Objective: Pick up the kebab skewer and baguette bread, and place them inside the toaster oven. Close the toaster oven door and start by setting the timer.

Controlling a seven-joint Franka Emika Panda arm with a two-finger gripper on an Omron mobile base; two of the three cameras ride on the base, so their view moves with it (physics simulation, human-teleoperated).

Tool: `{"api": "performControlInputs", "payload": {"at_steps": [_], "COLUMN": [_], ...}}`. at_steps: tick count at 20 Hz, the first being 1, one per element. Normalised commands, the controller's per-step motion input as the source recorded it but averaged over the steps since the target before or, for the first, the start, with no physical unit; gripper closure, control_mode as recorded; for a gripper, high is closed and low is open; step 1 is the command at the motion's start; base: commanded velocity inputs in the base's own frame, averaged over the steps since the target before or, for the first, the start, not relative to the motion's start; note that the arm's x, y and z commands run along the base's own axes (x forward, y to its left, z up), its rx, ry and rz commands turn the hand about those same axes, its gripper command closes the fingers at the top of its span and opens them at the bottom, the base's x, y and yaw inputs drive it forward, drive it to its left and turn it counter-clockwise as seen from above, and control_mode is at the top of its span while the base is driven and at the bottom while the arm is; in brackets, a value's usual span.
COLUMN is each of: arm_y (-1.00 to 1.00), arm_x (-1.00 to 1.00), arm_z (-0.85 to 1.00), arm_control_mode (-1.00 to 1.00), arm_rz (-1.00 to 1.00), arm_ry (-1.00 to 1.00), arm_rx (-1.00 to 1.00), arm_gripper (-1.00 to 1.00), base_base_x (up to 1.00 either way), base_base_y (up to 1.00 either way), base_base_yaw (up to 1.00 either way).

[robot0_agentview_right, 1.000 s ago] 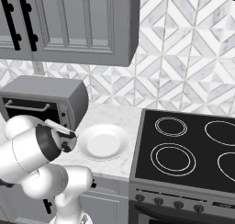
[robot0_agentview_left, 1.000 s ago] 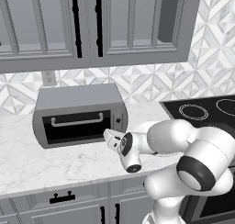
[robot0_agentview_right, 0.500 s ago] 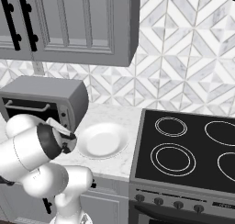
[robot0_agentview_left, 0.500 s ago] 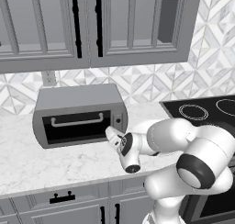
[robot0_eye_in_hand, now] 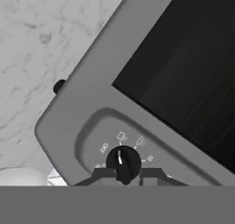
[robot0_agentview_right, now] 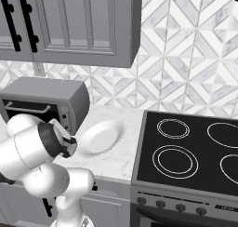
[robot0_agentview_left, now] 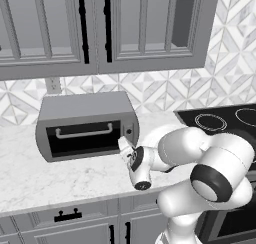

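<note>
The grey toaster oven [robot0_agentview_left: 85, 108] stands on the marble counter, also seen from the right [robot0_agentview_right: 46, 89]. Its dark-glass door [robot0_agentview_left: 82, 140] is closed, with the bar handle [robot0_agentview_left: 84, 133] across the top. My gripper [robot0_eye_in_hand: 123, 173] is at the right-hand control panel [robot0_eye_in_hand: 92, 136], its two fingertips [robot0_eye_in_hand: 103, 175] pressed against either side of a black dial knob [robot0_eye_in_hand: 123, 161]. From the left base view the gripper [robot0_agentview_left: 125, 144] touches the panel's lower part. The kebab skewer and the baguette bread are hidden from view.
A white plate [robot0_agentview_right: 100, 136] with nothing on it lies on the counter right of the oven. The black stovetop [robot0_agentview_right: 186, 151] sits further right. Grey wall cabinets [robot0_agentview_left: 95, 28] hang above. My arm's elbow [robot0_agentview_left: 220, 178] overhangs the counter's front edge.
The hand has crept slightly up and in toward the oven's control panel. The oven and door have not moved, but the plate has shifted.
</note>
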Motion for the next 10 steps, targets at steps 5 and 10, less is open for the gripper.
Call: {"api": "performControlInputs", "payload": {"at_steps": [5, 10], "arm_y": [0.49, 0.46], "arm_x": [0.25, 0.29], "arm_z": [0.02, 0.11], "arm_control_mode": [-1.00, -1.00], "arm_rz": [-0.03, -0.03], "arm_ry": [0.00, 0.00], "arm_rx": [0.23, 0.22], "arm_gripper": [1.00, 1.00], "base_base_x": [0.00, 0.00], "base_base_y": [0.00, 0.00], "base_base_yaw": [0.00, 0.00]}}
